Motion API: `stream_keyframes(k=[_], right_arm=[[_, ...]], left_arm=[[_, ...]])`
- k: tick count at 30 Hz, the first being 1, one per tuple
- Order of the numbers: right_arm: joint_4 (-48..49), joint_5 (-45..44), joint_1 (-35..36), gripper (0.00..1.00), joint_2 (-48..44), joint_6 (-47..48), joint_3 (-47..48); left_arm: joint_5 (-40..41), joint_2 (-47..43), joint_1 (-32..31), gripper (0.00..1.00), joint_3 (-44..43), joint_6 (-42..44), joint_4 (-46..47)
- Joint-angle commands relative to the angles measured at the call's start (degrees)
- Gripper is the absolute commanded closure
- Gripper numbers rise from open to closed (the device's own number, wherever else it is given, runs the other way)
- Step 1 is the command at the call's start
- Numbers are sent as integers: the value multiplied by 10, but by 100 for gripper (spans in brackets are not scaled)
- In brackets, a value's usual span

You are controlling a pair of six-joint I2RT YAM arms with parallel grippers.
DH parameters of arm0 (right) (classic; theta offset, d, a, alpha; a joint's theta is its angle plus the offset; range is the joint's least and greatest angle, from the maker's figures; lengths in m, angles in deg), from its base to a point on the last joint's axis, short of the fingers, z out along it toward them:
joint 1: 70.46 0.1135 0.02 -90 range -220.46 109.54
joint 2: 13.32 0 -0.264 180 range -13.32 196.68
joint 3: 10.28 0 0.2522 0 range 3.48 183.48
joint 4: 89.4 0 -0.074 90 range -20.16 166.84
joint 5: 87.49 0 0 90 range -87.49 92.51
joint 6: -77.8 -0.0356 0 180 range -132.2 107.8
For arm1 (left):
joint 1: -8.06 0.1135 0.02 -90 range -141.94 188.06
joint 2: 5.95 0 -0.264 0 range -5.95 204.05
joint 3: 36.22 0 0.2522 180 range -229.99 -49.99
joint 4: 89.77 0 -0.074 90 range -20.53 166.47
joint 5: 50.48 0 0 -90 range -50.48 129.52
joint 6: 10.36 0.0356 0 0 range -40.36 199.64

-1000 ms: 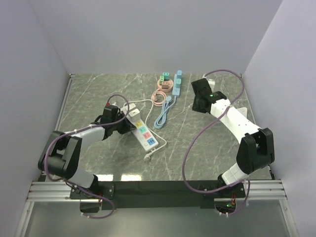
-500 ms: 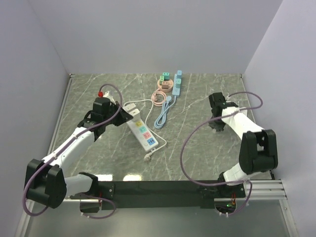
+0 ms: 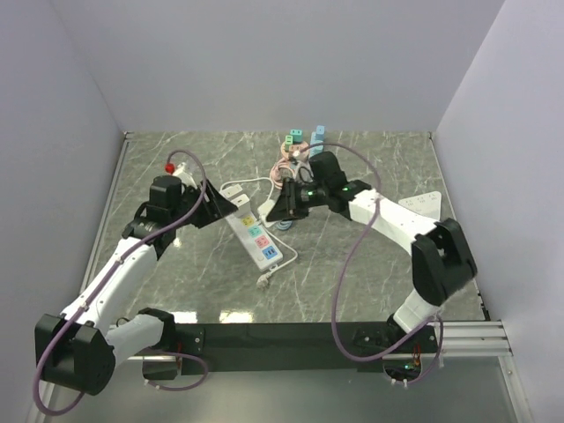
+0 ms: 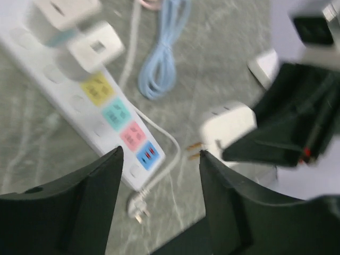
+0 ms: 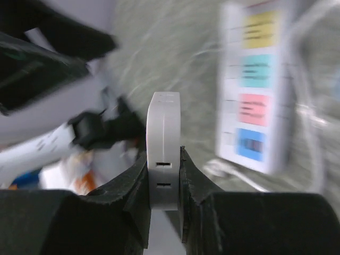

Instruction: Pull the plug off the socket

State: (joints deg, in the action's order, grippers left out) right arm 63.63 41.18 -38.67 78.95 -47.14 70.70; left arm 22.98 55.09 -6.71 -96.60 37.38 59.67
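Observation:
A white power strip [image 3: 254,233] with yellow, teal, pink and blue sockets [image 4: 114,106] lies left of the table's middle. Two white plugs [image 4: 96,47] sit in its far end. My right gripper [image 3: 278,210] is shut on another white plug [image 5: 163,154]. It holds that plug in the air beside the strip [image 5: 254,90], and its two brass prongs are bare [image 4: 228,133]. My left gripper [image 3: 220,208] hovers over the strip's far end. It stands open [image 4: 159,156], with nothing between its fingers.
The strip's own cable ends in a loose plug [image 3: 263,282] near the front. A blue strip [image 3: 315,145] and a pink round socket [image 3: 289,157] lie at the back, with a coiled blue cable [image 4: 159,64]. A white flat piece [image 3: 425,203] lies at the right.
My right arm has swung from the table's right side to the middle, still shut on the white plug. My left gripper has opened.

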Motion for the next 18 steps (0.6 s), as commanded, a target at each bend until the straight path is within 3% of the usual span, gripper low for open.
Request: stream_keyframes(k=[1, 5, 11, 18], right_arm=[[114, 196, 12, 100, 35, -25, 39], [123, 285, 20, 100, 54, -10, 55], [-11, 343, 27, 100, 59, 96, 92], [-111, 378, 42, 100, 78, 166, 126]], left_arm=[[-182, -47, -2, 34, 43, 30, 77], [-281, -75, -1, 26, 71, 28, 135], [-376, -65, -1, 26, 73, 32, 180], [-404, -46, -1, 30, 60, 64, 170]])
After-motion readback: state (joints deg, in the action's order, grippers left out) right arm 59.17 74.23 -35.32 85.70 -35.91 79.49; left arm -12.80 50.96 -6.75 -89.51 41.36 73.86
